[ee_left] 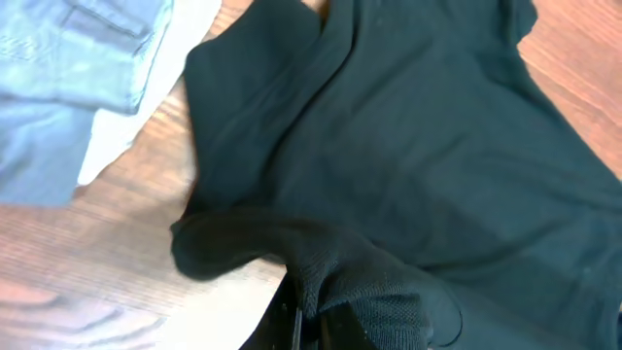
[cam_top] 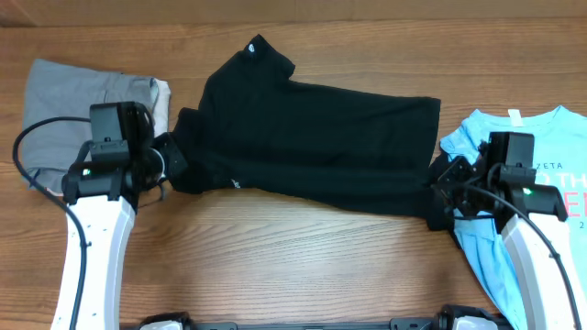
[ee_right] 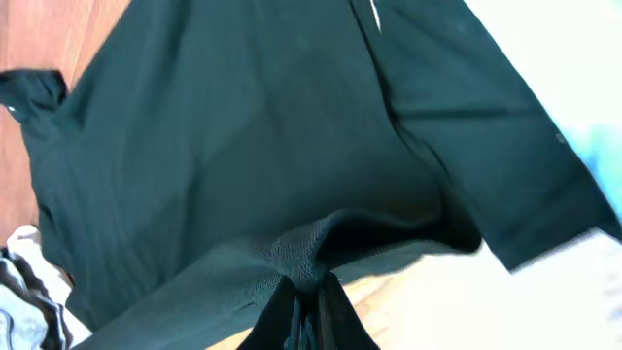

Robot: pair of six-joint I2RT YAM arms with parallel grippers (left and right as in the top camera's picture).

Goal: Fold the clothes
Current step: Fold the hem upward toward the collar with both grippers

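A black shirt lies spread across the middle of the wooden table, folded lengthwise. My left gripper is shut on its left end; the pinched cloth shows in the left wrist view, with the black shirt beyond. My right gripper is shut on its right end; the right wrist view shows the fabric bunched between the jaws, with the black shirt stretching away. Both ends are lifted well off the table.
A folded grey garment over a white one lies at the far left, also in the left wrist view. A light blue T-shirt with print lies at the right, under my right arm.
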